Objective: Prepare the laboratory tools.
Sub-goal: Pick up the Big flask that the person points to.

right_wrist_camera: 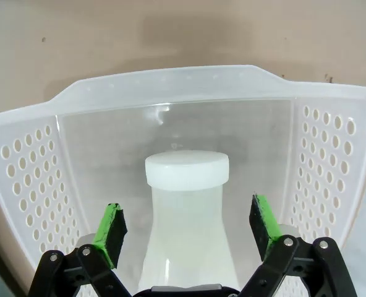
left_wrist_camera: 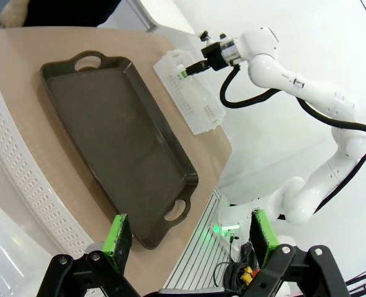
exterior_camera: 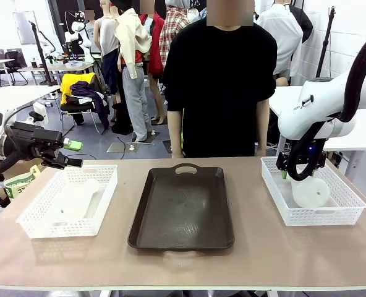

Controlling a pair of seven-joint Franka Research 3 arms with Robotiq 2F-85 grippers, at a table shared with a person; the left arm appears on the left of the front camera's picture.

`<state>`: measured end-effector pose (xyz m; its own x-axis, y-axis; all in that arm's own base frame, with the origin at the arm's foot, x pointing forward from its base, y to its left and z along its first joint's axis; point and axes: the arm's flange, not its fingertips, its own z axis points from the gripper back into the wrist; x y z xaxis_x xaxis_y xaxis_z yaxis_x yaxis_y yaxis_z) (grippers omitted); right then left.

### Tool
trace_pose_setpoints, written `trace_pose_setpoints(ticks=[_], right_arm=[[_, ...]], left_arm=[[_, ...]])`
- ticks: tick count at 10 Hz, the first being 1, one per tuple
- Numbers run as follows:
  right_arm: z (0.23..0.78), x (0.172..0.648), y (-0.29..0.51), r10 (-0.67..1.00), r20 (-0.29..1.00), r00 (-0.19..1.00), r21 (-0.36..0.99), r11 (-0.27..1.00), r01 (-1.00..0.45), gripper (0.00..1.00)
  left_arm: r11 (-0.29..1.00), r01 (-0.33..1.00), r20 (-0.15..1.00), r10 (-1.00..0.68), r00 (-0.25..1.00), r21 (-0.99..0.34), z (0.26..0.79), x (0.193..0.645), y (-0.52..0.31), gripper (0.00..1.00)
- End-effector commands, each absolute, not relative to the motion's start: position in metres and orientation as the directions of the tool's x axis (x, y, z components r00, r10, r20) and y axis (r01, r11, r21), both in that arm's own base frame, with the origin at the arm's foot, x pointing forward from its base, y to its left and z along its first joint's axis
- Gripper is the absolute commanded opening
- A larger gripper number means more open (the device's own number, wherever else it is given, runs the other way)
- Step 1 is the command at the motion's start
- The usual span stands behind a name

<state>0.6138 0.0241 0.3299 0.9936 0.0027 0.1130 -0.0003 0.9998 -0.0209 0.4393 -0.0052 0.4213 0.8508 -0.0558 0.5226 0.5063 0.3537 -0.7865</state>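
One frosted conical flask (exterior_camera: pixel 311 193) lies on its side in the right white basket (exterior_camera: pixel 350 210). My right gripper (exterior_camera: pixel 296 175) is lowered into that basket. In the right wrist view its green pads (right_wrist_camera: pixel 110 230) stand open on either side of the flask's neck (right_wrist_camera: pixel 187 204), just below the white cap (right_wrist_camera: pixel 187 169), without pressing on it. A second flask (exterior_camera: pixel 78 198) lies in the left basket (exterior_camera: pixel 31 219). My left gripper (exterior_camera: pixel 72 154) hovers open and empty over that basket's far left corner; its fingers (left_wrist_camera: pixel 119 238) point across the table.
A dark brown tray (exterior_camera: pixel 182 207) with handles lies in the middle of the table between the two baskets. A person in black stands at the far edge behind it. A green-labelled packet (exterior_camera: pixel 19 182) lies left of the left basket.
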Motion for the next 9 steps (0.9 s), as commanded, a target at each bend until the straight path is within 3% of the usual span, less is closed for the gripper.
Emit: trace_pose_setpoints(ticks=[1,7,9], right_arm=[[0.333,0.622,0.030,-0.008,0.128,0.992,-0.060,0.998,0.016,0.92],[0.323,0.624,0.026,-0.050,0.073,0.996,-0.053,0.997,0.054,0.05],[0.323,0.622,0.024,-0.056,0.074,0.996,-0.045,0.997,0.059,0.00]], left_arm=[[0.344,0.513,0.529,-0.052,0.847,-0.787,0.423,0.439,-0.004,1.00],[0.344,0.513,0.529,-0.052,0.847,-0.787,0.423,0.439,-0.004,1.00],[0.344,0.513,0.529,-0.052,0.847,-0.787,0.423,0.439,-0.004,1.00]])
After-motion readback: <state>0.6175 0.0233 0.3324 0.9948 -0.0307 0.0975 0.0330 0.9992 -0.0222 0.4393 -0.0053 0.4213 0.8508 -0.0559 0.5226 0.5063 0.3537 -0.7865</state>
